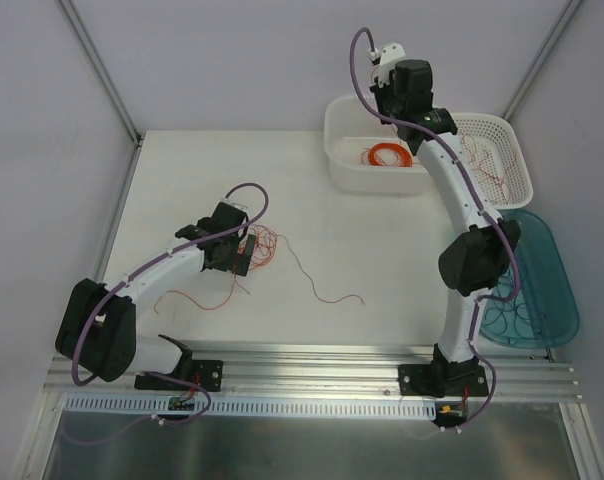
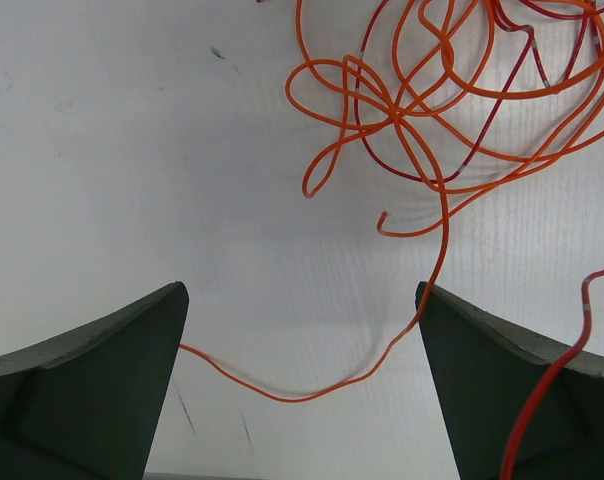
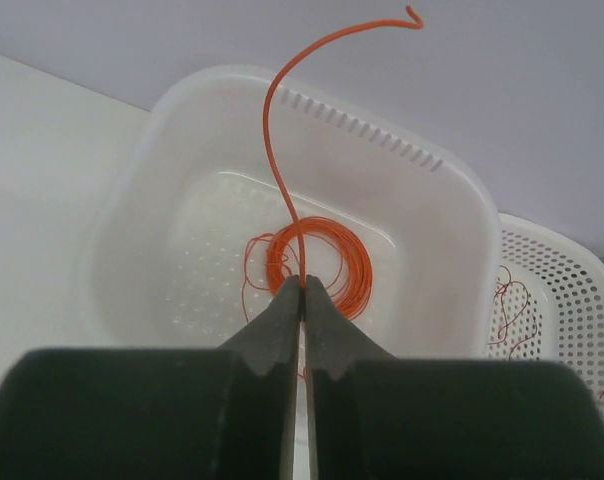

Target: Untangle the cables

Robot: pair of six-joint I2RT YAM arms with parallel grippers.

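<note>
Cables, top view: a red and orange tangle (image 1: 262, 245) lies on the white table (image 1: 402, 240), just beside the left gripper (image 1: 242, 258); a thin red-orange strand (image 1: 317, 295) lies apart to its right
Tub, top view: a white tub (image 1: 344, 160) at the far edge holds a wound orange coil (image 1: 389, 156)
Left wrist view: fingers (image 2: 92, 390) are wide apart and grip nothing; one orange strand (image 2: 302, 398) from the tangle crosses the table between them
Right wrist view: the right gripper (image 3: 302, 285) is pinched tight on a single orange wire (image 3: 270, 120) that curves up above the tub
</note>
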